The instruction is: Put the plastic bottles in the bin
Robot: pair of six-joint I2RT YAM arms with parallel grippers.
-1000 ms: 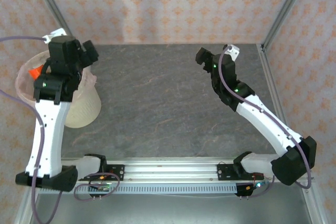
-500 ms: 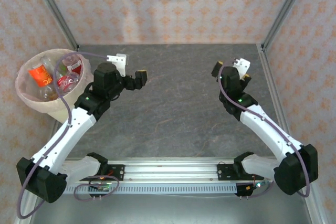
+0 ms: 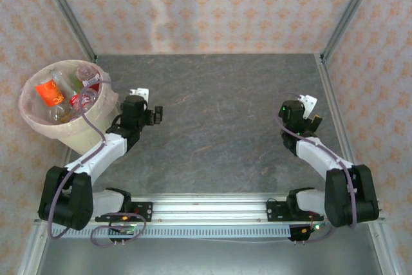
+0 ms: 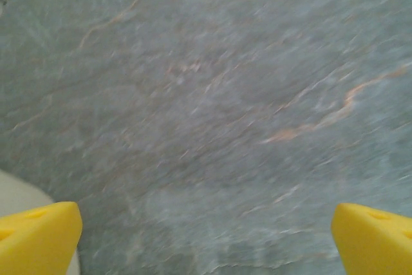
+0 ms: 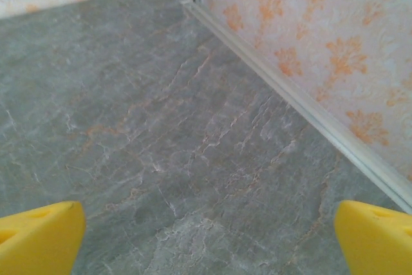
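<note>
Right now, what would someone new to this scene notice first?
The pale bin at the left edge of the table, lined with a pinkish bag and holding the plastic bottles, draws the eye first. The left gripper and right gripper sit open and empty over the grey marbled top.

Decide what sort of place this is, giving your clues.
Probably a robot test booth: two arms on a rail, patterned panels in metal framing round a table, a bin holding bottles.
</note>
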